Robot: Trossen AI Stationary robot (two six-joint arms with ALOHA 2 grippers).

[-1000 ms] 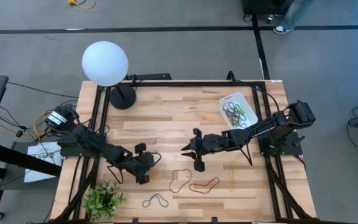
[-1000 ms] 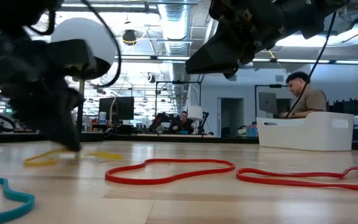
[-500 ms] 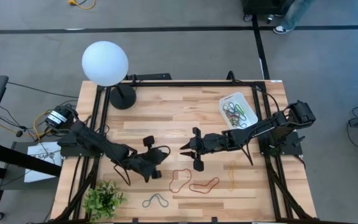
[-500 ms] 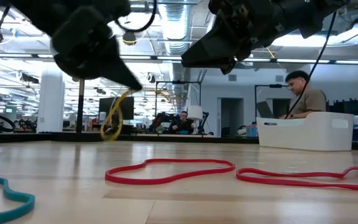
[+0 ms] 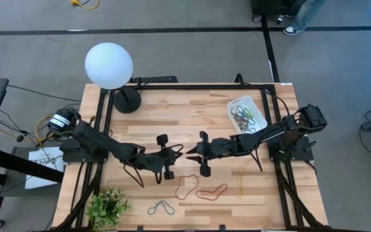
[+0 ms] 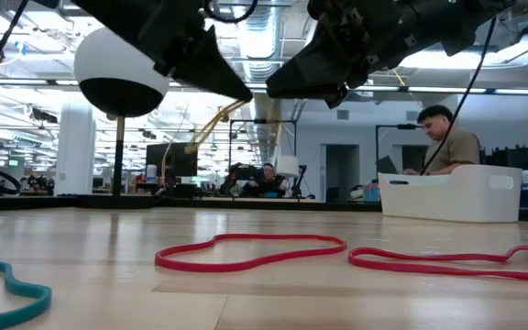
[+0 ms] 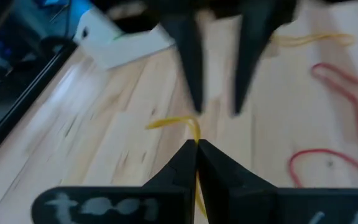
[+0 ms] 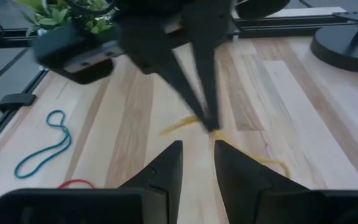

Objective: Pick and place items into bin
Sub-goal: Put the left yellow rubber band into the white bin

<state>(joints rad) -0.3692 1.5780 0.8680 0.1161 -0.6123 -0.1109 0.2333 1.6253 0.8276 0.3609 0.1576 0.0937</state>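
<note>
Holding a thin yellow rubber-band loop (image 7: 178,122) pinched in its closed fingertips, the left gripper (image 5: 180,149) has lifted it off the pale wooden table (image 5: 172,116) and swung toward centre since a second ago, now tip to tip with the right gripper (image 5: 190,153), whose fingers stay part open and empty, which reads as a handover toward the small white rectangular plastic bin (image 5: 256,108) at the far right corner. Wrist views show the band dangling between the two tips, hidden from overhead; the high view shows red loops (image 5: 201,188), a yellow loop (image 5: 241,182) and a grey-blue loop (image 5: 161,207) awaiting pickup.
</note>
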